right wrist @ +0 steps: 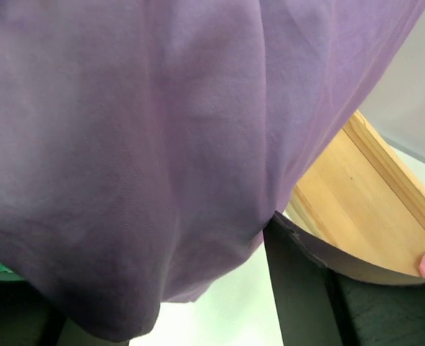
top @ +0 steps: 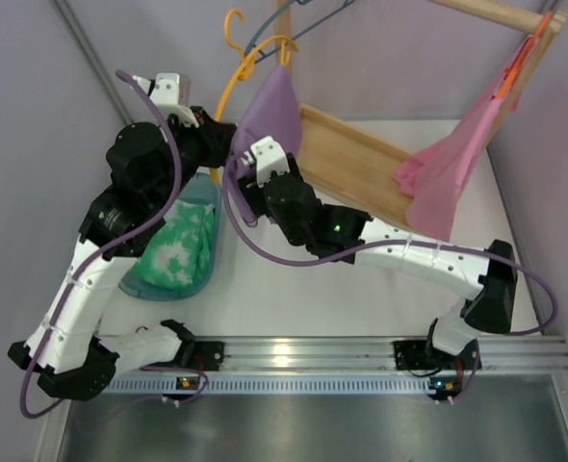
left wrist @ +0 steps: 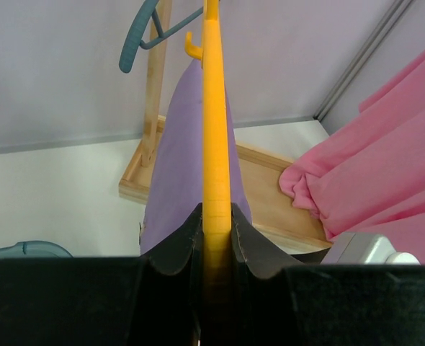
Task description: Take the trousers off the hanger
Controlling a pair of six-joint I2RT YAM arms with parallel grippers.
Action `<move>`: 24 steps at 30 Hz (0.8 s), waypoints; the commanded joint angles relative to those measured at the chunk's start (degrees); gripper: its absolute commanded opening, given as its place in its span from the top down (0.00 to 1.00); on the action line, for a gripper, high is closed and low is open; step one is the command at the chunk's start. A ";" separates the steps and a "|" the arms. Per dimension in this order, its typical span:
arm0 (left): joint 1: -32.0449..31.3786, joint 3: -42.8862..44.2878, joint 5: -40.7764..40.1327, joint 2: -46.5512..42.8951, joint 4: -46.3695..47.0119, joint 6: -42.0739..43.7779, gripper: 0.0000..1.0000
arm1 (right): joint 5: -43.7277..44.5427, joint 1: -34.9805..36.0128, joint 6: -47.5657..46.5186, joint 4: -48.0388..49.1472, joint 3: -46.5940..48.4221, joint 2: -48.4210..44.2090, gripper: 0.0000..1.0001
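Left gripper [left wrist: 215, 220] jaws clamp the yellow hanger [left wrist: 214, 108] steady; right gripper [top: 253, 162] jaws sit under the lilac trousers [right wrist: 162, 144], partly open, whether closing unreadable; cloth should slide off gently downward.

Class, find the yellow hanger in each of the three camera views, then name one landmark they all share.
Top external: the hanger upper middle, curving down towards the left gripper.
Left wrist: hanger dead centre, upright, pinched by that gripper.
Right wrist: not in it.
Shared landmark: the purple trousers, in all three.
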 commanded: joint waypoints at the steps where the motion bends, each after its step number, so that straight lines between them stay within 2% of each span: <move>1: -0.19 4.76 0.85 -1.43 10.91 -2.05 1.00 | 1.26 -0.22 -0.33 6.69 -0.84 -2.08 0.37; 4: -0.19 4.94 0.94 -1.60 10.82 -1.70 1.00 | 2.05 -0.49 -2.88 6.87 -0.32 -1.11 0.48; 5: -0.19 4.85 0.77 -1.69 10.82 -1.53 1.00 | 2.23 -0.49 -3.75 6.78 -0.05 -0.85 0.61; 7: -0.19 4.76 -0.37 -1.61 10.38 -0.91 1.00 | 2.58 -0.49 -3.85 6.87 0.30 -1.45 0.72; 8: -0.19 4.59 -0.73 -1.52 9.86 -0.65 1.00 | 3.27 -0.40 -3.85 7.04 0.30 -1.89 0.88; 9: -0.28 4.33 -0.82 -1.43 9.77 -0.39 1.00 | 3.89 -0.49 -3.76 7.04 0.30 -2.25 0.96; 10: -0.28 4.15 -0.73 -1.43 9.77 -0.12 1.00 | 4.85 -0.49 -3.42 7.13 0.13 -3.29 1.00; 17: -0.28 3.09 -1.87 -0.55 9.68 1.72 1.00 | 5.04 -0.84 -3.59 6.96 0.74 -8.49 1.00; 20: -0.28 2.30 -3.10 -0.02 9.41 2.69 1.00 | 2.06 -0.84 -5.61 6.08 1.88 -9.80 1.00; 24: -0.28 1.60 -4.06 0.33 9.41 3.31 1.00 | 3.45 -0.84 -5.61 5.55 2.67 -11.04 1.00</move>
